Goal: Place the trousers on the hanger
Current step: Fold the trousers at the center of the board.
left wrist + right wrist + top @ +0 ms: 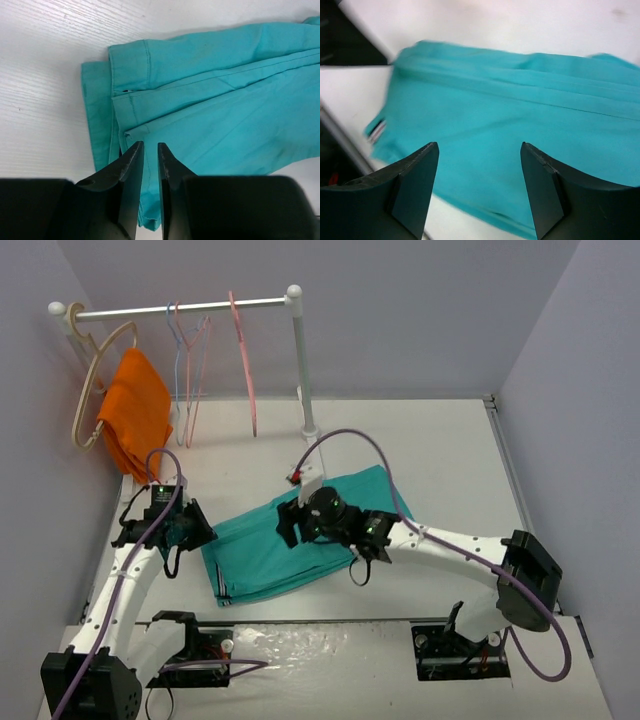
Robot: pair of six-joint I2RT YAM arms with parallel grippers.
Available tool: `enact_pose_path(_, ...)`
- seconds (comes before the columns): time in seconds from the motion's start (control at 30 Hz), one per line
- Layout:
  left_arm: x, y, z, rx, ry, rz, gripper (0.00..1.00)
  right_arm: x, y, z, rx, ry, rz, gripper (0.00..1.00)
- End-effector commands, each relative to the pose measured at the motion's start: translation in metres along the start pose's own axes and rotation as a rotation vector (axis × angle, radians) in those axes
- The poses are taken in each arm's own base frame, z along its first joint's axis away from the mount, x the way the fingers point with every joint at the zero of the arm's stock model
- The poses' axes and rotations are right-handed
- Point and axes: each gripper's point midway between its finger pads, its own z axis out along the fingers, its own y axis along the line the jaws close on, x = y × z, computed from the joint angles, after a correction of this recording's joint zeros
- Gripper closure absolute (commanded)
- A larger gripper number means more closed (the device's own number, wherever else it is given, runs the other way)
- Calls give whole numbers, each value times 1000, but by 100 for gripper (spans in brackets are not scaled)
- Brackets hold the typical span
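The teal-green trousers (300,540) lie folded flat on the white table. The salmon-pink hanger (243,345) hangs on the rack rail at the back. My left gripper (200,527) is over the trousers' left end. In the left wrist view its fingers (151,144) are almost together, with a thin gap, above the folded hems (200,100); nothing is lifted. My right gripper (290,525) is open over the middle of the trousers. In the right wrist view (480,145) the teal cloth (510,115) fills the space between its fingers, and the striped band (376,131) shows at the left.
A white clothes rack (300,360) stands at the back. A thick beige hanger (95,380) holds an orange cloth (135,420). Pale blue and pale pink thin hangers (185,360) hang beside it. Grey walls close in on the left, back and right.
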Motion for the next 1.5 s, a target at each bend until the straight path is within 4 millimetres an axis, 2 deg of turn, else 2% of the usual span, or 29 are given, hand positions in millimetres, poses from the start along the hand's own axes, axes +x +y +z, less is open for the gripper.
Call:
enact_pose_path(0.0,-31,-45,-19,161,-132,6,91,15,-35,-5,5,33,133,48)
enact_pose_path(0.07,-21,-60,-9,207,-108,-14,91,28,-60,-2,43,46,204,63)
enact_pose_path(0.13,-7,-64,5,200,-70,-2,92,37,-76,2,70,46,248,69)
enact_pose_path(0.17,-4,-64,11,195,-65,-1,92,50,-85,3,88,62,270,71)
enact_pose_path(0.27,11,-39,41,86,-27,-39,93,76,-116,8,159,75,377,73)
enact_pose_path(0.33,16,-23,54,9,-26,-53,95,100,-137,5,239,104,435,73)
enact_pose_path(0.43,17,-6,69,-74,-31,-72,95,137,-160,-7,383,168,497,73)
enact_pose_path(0.5,12,1,76,-115,-53,-78,95,153,-172,-16,460,193,524,73)
enact_pose_path(0.6,4,4,90,-154,-59,-76,95,168,-180,-29,522,209,594,72)
enact_pose_path(0.73,-9,-3,109,-165,-48,-56,95,172,-191,-48,581,195,640,70)
enact_pose_path(0.83,-26,-28,117,-83,-63,-32,95,168,-197,-60,610,170,661,68)
enact_pose_path(0.9,-35,-48,112,-10,-75,-18,94,162,-197,-66,601,153,654,67)
enact_pose_path(1.0,-48,-73,81,95,-134,-5,90,141,-187,-69,529,118,615,63)
enact_pose_path(1.1,-48,-87,45,216,-194,-16,76,99,-169,-74,407,42,559,56)
enact_pose_path(1.2,-32,-83,28,280,-200,-48,71,66,-154,-81,317,-28,524,49)
enact_pose_path(1.3,-3,-72,34,303,-145,-71,72,51,-144,-86,264,-59,495,47)
enact_pose_path(1.47,38,-28,63,164,-54,-136,81,55,-147,-87,278,-58,495,47)
